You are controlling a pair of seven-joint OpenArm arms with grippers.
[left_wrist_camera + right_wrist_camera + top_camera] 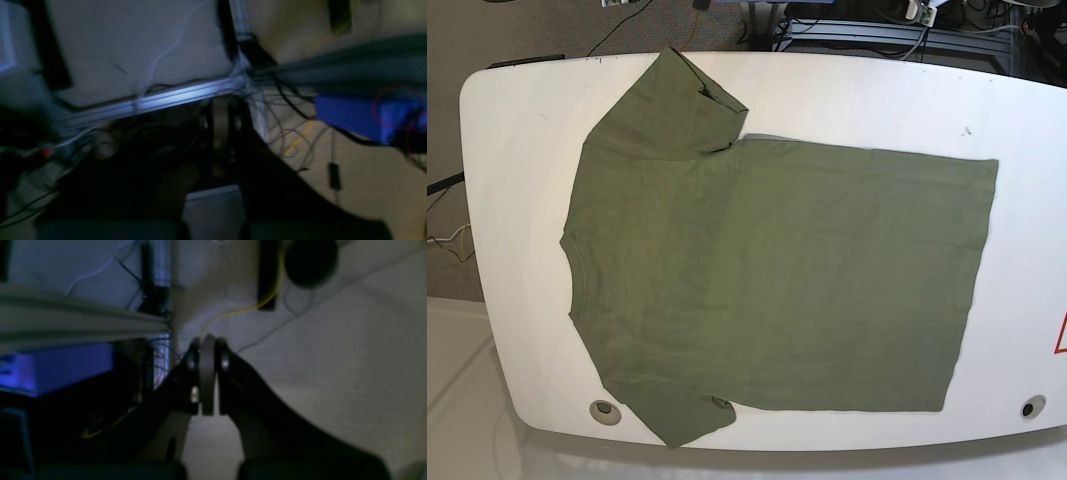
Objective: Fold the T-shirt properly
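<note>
1. The T-shirt (777, 280) lies flat across the worktop (517, 130), long axis left to right, collar toward the left edge.
2. Right fingers (207, 350) are pressed together, empty; left likewise, off the worktop; neither arm is evidently nearer.

A big white table (517, 150) with round corners fills the base view. It has a small round hole (606, 410) near its front left corner and another round hole (1028, 408) near its front right corner. Far behind the table lie tangled cables (907, 25). In the left wrist view, a blue box (363, 118) sits at the right, with a yellow wire (298, 140) close by.
</note>
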